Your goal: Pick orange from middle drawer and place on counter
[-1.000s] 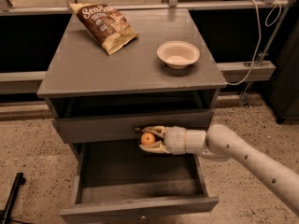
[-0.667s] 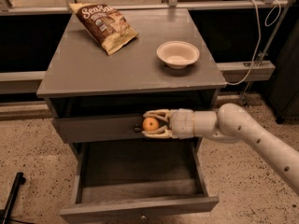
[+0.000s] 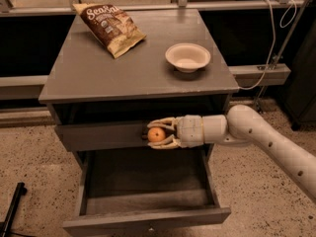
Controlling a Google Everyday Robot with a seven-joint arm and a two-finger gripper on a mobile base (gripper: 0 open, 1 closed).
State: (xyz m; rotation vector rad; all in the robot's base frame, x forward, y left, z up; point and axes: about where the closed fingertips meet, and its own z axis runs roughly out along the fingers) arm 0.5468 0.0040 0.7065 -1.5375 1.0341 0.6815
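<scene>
My claw [image 3: 153,134], clenched on the orange [image 3: 157,135], has risen clear of the middle drawer [image 3: 143,177] — worktop [image 3: 128,73] placement remains outstanding.

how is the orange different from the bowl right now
Size: the orange is much smaller than the bowl.
Colour: the orange is bright orange, the bowl white.
Place: the orange is clamped in the gripper, in front of the cabinet above the open middle drawer; the bowl rests on the counter.
Both are round.
</scene>
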